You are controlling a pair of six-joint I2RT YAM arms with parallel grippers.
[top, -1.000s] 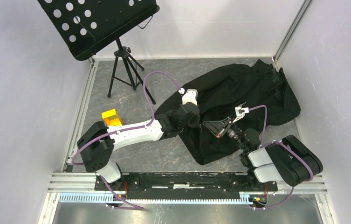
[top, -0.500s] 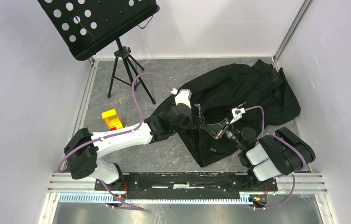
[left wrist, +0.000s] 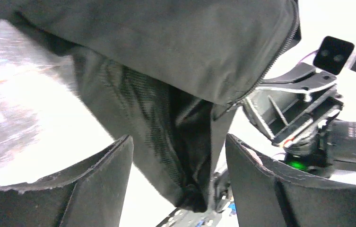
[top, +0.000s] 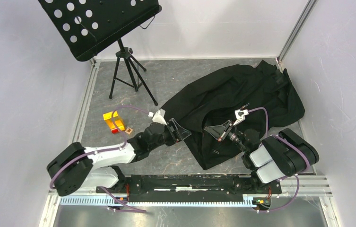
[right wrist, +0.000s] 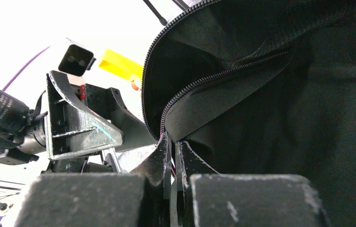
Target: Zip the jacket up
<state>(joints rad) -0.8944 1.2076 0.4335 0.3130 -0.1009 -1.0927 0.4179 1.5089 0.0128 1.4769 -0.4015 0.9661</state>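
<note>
Closest to the arm bases, the left gripper [top: 180,131] is hovering low over the table [top: 166,163] with its jaws standing wide apart and nothing between them; its wrist view shows only hanging cloth in the gap ahead. Just beside it, the right gripper [top: 211,130] is pinching the near front edge of the jacket [top: 242,94]. Its fingers [right wrist: 164,149] are pressing together on the fabric where the zipper teeth [right wrist: 199,82] are running down to the hem.

Beyond the two grippers, the jacket is lying crumpled across the right half of the table, bunching up towards the far right corner, and its two front edges are not lining up. No slider or pull tab is clear in any view.

From here the main risk is the thin pinch: a tug on so little cloth is likely to let it slide out. The open left jaws are also facing loose lining, so closing now could catch fabric rather than the zipper. The grippers are working close together, and a careless reach could knock them.

Further off, a yellow block [top: 112,120] is sitting to the left, and a music stand [top: 95,23] is standing at the far left.
</note>
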